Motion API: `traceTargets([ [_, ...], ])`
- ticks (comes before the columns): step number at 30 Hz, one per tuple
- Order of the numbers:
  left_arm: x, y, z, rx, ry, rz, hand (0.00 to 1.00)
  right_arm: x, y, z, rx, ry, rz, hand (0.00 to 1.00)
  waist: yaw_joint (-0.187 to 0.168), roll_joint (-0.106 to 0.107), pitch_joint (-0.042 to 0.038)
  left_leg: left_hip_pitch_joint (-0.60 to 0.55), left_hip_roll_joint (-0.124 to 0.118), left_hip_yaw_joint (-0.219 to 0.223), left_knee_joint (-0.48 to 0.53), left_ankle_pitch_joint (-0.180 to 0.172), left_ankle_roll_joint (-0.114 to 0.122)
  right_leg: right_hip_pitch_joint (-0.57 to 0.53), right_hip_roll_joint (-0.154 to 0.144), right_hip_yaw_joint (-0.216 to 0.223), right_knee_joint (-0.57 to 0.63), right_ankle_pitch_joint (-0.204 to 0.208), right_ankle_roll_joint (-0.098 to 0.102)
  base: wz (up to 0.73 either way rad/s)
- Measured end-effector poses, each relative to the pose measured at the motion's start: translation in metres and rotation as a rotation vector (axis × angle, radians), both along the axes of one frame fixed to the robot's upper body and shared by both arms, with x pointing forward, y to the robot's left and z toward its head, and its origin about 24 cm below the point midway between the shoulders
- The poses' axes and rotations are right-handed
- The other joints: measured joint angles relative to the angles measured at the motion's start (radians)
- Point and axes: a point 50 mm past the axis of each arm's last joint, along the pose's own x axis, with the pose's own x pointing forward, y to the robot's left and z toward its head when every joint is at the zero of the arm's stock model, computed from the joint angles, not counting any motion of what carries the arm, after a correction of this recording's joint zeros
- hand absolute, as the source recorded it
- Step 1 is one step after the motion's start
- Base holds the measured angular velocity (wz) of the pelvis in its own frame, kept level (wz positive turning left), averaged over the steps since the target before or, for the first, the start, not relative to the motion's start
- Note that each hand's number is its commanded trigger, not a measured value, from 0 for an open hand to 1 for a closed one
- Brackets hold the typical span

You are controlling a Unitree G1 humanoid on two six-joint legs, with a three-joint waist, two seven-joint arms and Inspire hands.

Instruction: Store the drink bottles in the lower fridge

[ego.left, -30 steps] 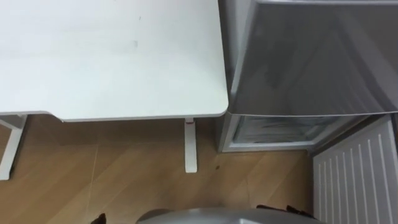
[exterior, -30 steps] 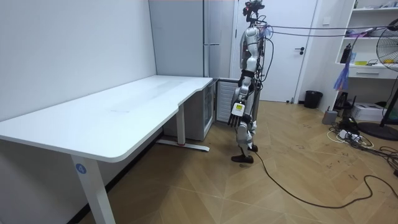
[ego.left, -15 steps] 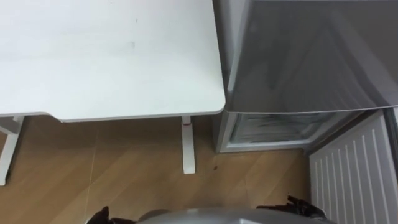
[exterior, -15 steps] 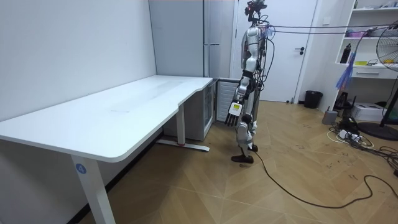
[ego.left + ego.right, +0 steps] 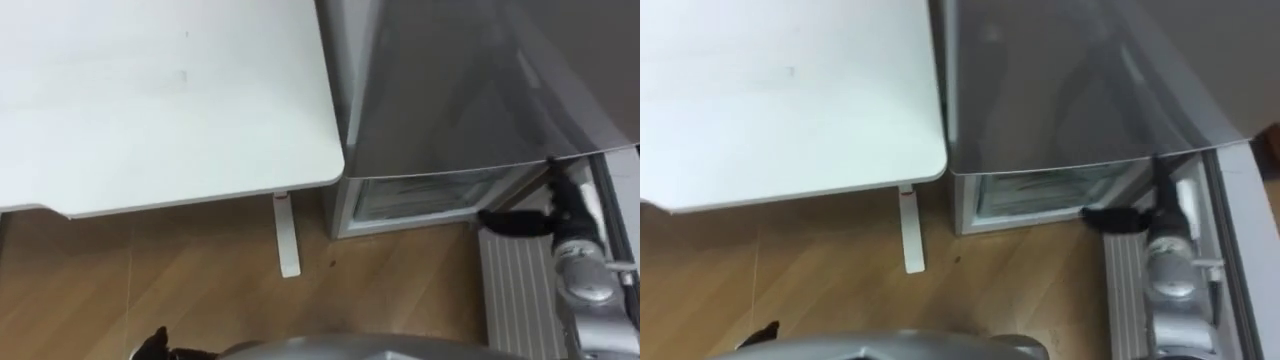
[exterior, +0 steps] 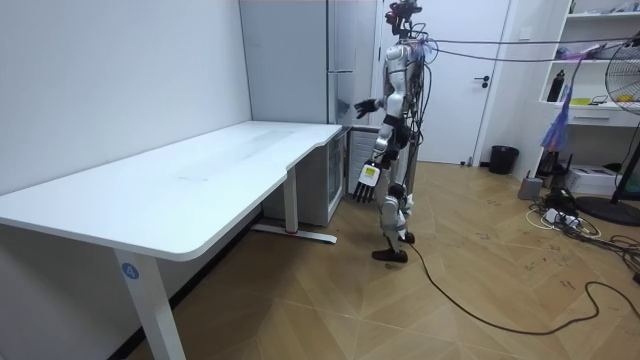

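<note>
Right hand (image 5: 545, 222): spread, empty, at lower fridge (image 5: 420, 195) door (image 5: 515, 290), I guess to swing it wider
Left hand (image 6: 366, 180): relaxed, idle

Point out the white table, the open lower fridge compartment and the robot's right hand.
white table (image 5: 150, 100): left eye view, on its bare top.
lower fridge compartment (image 5: 420, 196): left eye view, on its open inside.
right hand (image 5: 515, 222): left eye view, on its dark outstretched fingers.
</note>
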Motion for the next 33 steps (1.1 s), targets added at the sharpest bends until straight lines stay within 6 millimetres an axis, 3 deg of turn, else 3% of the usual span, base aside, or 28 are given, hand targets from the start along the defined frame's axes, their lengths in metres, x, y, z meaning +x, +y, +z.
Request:
traceTargets([
  [1, 0.001, 0.001, 0.001, 0.005, -0.01, 0.004, 0.0, 0.0, -0.007, 0.01, -0.034, -0.063, -0.044, 0.0, 0.0, -0.001, -0.0001, 0.004, 0.0, 0.004, -0.002, 0.0, 0.0, 0.001, 0.0, 0.005, -0.001, 0.0, 0.0, -0.13],
  [5, 0.003, 0.002, 0.001, 0.019, -0.018, 0.008, 0.0, -0.004, -0.019, 0.018, -0.07, -0.12, -0.141, 0.0, 0.003, -0.015, -0.0055, 0.019, 0.001, 0.008, -0.009, 0.0, 0.0, 0.009, 0.002, 0.022, -0.001, 0.0, 0.0, -0.08],
  [15, -0.007, 0.004, 0.002, 0.043, 0.003, -0.009, 0.0, -0.022, -0.044, 0.015, -0.064, -0.148, -0.36, 0.0, -0.012, 0.006, -0.0015, 0.03, 0.001, 0.008, -0.022, 0.003, 0.001, 0.01, 0.002, 0.017, 0.002, 0.003, 0.004, -0.02],
  [22, -0.022, 0.009, 0.004, 0.075, 0.037, 0.02, 0.0, -0.035, -0.058, 0.012, 0.027, -0.193, -0.508, 0.0, -0.027, -0.021, -0.002, 0.028, 0.0, -0.002, -0.027, 0.006, 0.001, 0.01, 0.001, 0.001, 0.001, 0.003, 0.003, 0.02],
  [27, -0.021, 0.014, 0.007, 0.099, 0.041, 0.016, 0.0, -0.05, -0.072, -0.005, 0.095, -0.138, -0.624, 0.0, -0.029, -0.038, -0.004, 0.024, -0.001, -0.008, -0.028, 0.006, 0.001, 0.01, 0.001, -0.004, 0.0, 0.003, 0.003, 0.04],
  [33, -0.022, 0.015, 0.007, 0.09, 0.049, 0.027, 0.0, -0.065, -0.089, -0.031, 0.231, -0.048, -0.749, 0.0, -0.033, -0.039, -0.0031, 0.024, -0.003, -0.008, -0.027, 0.006, 0.001, 0.01, -0.001, -0.003, 0.0, 0.003, 0.003, 0.0],
])
